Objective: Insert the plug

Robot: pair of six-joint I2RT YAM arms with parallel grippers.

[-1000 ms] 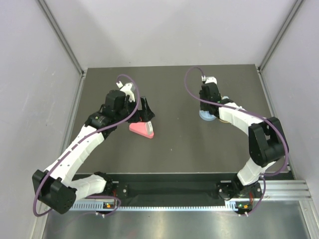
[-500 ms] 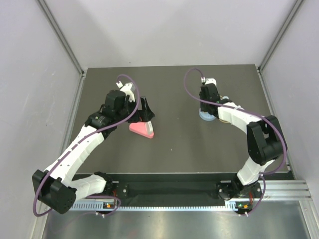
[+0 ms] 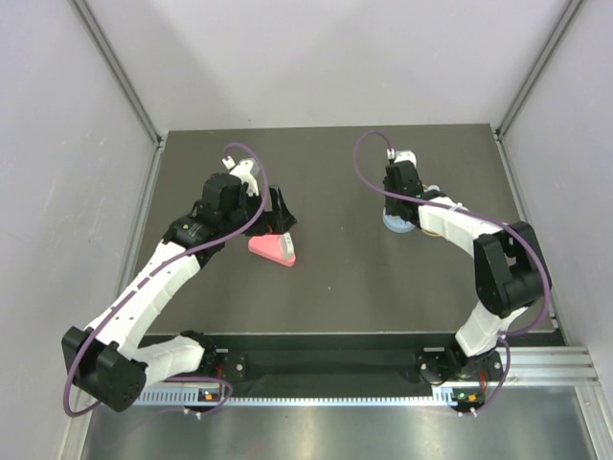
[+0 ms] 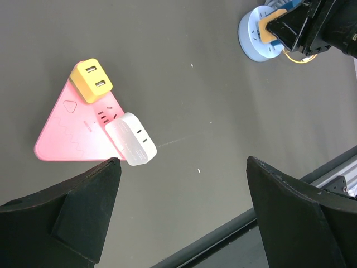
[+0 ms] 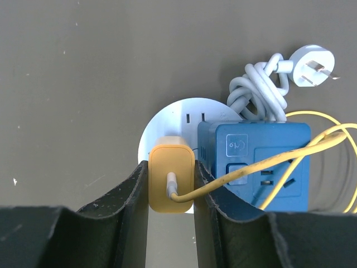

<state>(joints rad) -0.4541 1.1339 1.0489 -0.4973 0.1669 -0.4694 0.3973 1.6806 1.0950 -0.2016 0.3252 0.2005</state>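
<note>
Gripping the plug, your right hand has its jaws drawn narrow, one dark finger pressed flat against each side of it. The plug sits right between the fingertips, its back face turned toward the wrist camera. It is a small, smooth, yellow-orange block with rounded corners. A thin yellow wire leaves the middle of its back and curves off to the right of the hand.

Just beyond the fingertips, the plug overlaps the near edge of a round, pale socket disc with small slots in its face. You cannot tell from these views whether the prongs are seated. Touching the right finger's outer side is a glossy blue power cube with sockets on its face, and the wire crosses over it. Past the cube lies a knotted white cord ending in a round plug.

Your left hand hangs with its jaws wide and nothing between them, well apart from the plug, above the matte dark worktop. Ahead and to the left of that hand lies a flat pink triangular socket board. A loose yellow block and a ribbed white adapter rest on it.
</note>
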